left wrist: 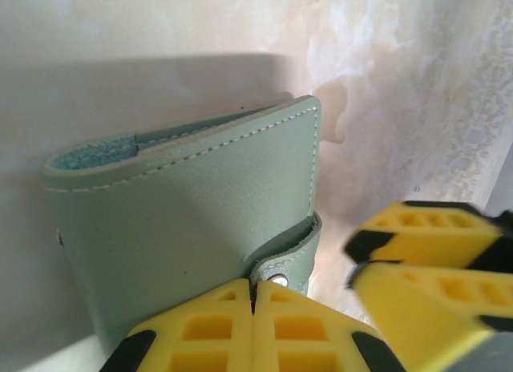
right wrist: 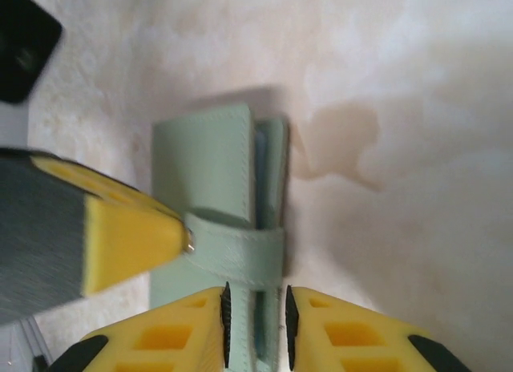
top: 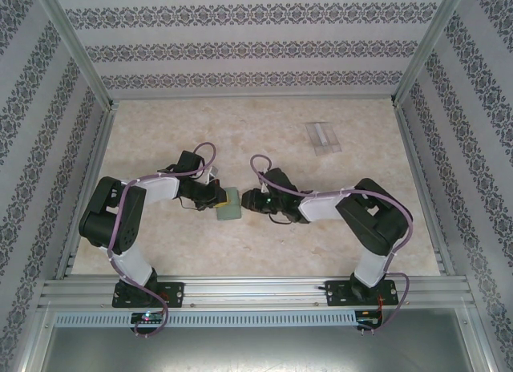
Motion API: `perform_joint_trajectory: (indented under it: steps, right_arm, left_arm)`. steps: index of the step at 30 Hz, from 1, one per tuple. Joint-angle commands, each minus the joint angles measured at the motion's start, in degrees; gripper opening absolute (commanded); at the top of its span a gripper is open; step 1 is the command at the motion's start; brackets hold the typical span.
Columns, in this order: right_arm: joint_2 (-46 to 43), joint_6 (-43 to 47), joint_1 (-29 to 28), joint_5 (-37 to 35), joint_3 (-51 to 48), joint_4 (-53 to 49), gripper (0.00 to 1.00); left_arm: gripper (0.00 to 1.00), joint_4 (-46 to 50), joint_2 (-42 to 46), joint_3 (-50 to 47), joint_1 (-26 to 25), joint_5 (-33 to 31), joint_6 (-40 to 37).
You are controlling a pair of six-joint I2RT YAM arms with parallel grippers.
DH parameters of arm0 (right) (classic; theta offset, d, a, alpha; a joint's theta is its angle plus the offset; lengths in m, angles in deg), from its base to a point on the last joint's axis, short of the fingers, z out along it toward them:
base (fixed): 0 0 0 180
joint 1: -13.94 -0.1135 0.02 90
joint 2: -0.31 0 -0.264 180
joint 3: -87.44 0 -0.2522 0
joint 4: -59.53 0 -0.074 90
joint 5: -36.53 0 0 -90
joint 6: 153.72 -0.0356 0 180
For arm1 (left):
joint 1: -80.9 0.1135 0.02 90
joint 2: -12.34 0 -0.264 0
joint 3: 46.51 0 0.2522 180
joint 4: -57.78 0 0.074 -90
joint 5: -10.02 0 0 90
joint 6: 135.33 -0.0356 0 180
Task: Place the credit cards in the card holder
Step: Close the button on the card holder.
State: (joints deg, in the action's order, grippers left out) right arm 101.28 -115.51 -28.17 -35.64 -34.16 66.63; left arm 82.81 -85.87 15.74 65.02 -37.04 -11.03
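Marbled beige laminate covers the table (top: pixel 337 228), which is walled on three sides by grey-and-white patterned wallpaper (top: pixel 240 55). Near the table's middle, between the two arms, sits the card holder (left wrist: pixel 184 220). It is a pale grey-green bifold of soft, matte, leather-like material with light stitching along its edges. A narrow closing tab (right wrist: pixel 240 248) wraps round the open side, with a small metal snap stud (left wrist: pixel 277 280) at its end. From the left wrist, a fuzzy teal lining shows along the top opening. From the right wrist, a thin bluish layer sits in the gap of the fold; whether it is a card cannot be told. The left gripper (left wrist: pixel 253 296) has its yellow fingers, moulded with square recesses, pressed together on the very tip of the tab. The right gripper (right wrist: pixel 256 298) is closing on the card holder's near end between its black pads (right wrist: pixel 226 308). Far back on the right, well apart, lies a clear plastic box (top: pixel 323 137), its contents too small to make out.
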Motion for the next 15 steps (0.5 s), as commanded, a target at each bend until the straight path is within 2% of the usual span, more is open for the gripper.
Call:
perform_joint_trajectory:
  steps: [1,4,9,15]
  right_arm:
    - [-2.90,1.71,-0.22,1.89,6.06,-7.63,0.17]
    - [0.23,1.31,-0.09,2.84,9.65,-9.08,0.00]
    - [5.67,-4.97,-0.66,3.64,11.92,-7.37,0.00]
    - [7.85,-7.70,-2.44,3.05,10.09,-5.34,0.00]
  left_arm:
    - [0.00,1.58,-0.83,-0.05,0.71,0.22,-0.49]
    - [0.00,0.50,-1.44,-0.29,0.76,0.63,0.01]
    - [0.00,-1.48,-1.72,-1.00,0.66,1.54,1.40]
    - [0.00,-1.73,-1.70,-1.43,0.59,1.30,1.76]
